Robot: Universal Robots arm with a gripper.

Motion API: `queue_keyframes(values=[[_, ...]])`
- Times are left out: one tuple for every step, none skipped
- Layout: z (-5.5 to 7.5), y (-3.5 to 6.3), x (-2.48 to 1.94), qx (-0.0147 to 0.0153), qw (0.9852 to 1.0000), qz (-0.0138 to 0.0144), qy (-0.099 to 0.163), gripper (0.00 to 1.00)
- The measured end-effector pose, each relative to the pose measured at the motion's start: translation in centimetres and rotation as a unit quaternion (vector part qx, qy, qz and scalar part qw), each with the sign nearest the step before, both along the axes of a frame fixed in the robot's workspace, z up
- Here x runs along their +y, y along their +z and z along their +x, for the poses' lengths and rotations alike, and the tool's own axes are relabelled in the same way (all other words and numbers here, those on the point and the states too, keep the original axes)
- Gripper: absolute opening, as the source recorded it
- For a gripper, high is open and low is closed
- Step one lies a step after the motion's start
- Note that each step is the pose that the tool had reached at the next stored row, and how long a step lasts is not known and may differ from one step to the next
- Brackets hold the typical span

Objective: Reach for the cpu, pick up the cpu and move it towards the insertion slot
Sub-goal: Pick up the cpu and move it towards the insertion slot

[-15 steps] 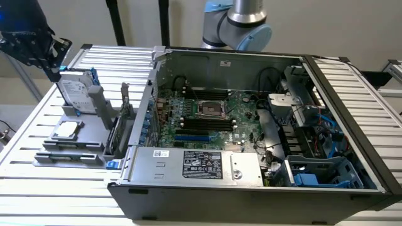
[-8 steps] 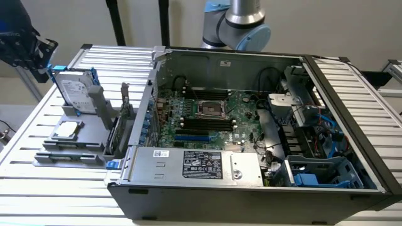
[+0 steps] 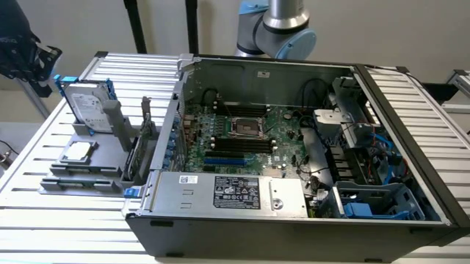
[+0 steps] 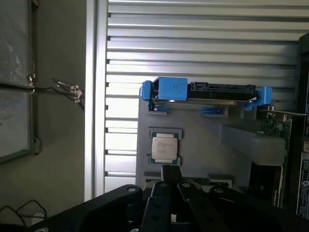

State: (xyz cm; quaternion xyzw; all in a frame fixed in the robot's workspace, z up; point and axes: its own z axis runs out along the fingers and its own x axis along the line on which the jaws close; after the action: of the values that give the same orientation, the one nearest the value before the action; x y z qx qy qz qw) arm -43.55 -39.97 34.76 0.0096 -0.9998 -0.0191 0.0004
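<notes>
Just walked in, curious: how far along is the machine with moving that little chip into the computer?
Barely begun. Nothing looks done: the cpu lies in its grey holder outside the case. In hand: the claw hovers near it, not touching. Left: picking it up and carrying it to the insertion slot.

Silver-grey and tubular in the exterior view: a smooth metal arm (image 3: 285, 12) running into rounded grey joint housings (image 3: 290, 41), with a pale blue cap (image 3: 253, 7) on the joint behind. Matt black and angular in the wrist view: a hand (image 4: 172, 175) with a broad, flat-faced body narrowing toward the front, dotted with small round grey bolt heads (image 4: 130, 189) along its upper edge.
</notes>
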Motion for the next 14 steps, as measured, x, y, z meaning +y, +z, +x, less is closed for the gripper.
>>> queue_keyframes(values=[[-0.01, 0.01, 0.00, 0.0001, 1.0000, -0.0001, 0.000, 0.11], [-0.01, 0.01, 0.00, 0.0001, 1.0000, 0.0000, 0.000, 0.12], [-0.01, 0.00, 0.00, 0.0000, 1.0000, 0.0000, 0.000, 0.18], [-0.01, 0.00, 0.00, 0.0000, 1.0000, 0.0000, 0.000, 0.24], [-0.01, 0.00, 0.00, 0.0001, 1.0000, 0.0000, 0.000, 0.24], [-0.01, 0.00, 0.00, 0.0000, 1.0000, 0.0000, 0.000, 0.30], [-0.01, 0.00, 0.00, 0.0001, 1.0000, 0.0000, 0.000, 0.36], [-0.01, 0.00, 0.00, 0.0001, 1.0000, 0.0000, 0.000, 0.36], [-0.01, 0.00, 0.00, 0.0000, 1.0000, 0.0000, 0.000, 0.42], [-0.01, 0.00, 0.00, 0.0001, 1.0000, 0.0000, 0.000, 0.47], [-0.01, -0.01, 0.00, 0.0001, 1.0000, -0.0001, 0.000, 0.53], [-0.01, -0.03, 0.00, 0.0001, 1.0000, -0.0001, 0.000, 0.53], [-0.01, -0.06, -0.01, 0.0001, 1.0000, 0.0000, 0.000, 0.59], [-0.01, -0.12, -0.01, -0.0001, 1.0000, 0.0000, 0.000, 0.59]])
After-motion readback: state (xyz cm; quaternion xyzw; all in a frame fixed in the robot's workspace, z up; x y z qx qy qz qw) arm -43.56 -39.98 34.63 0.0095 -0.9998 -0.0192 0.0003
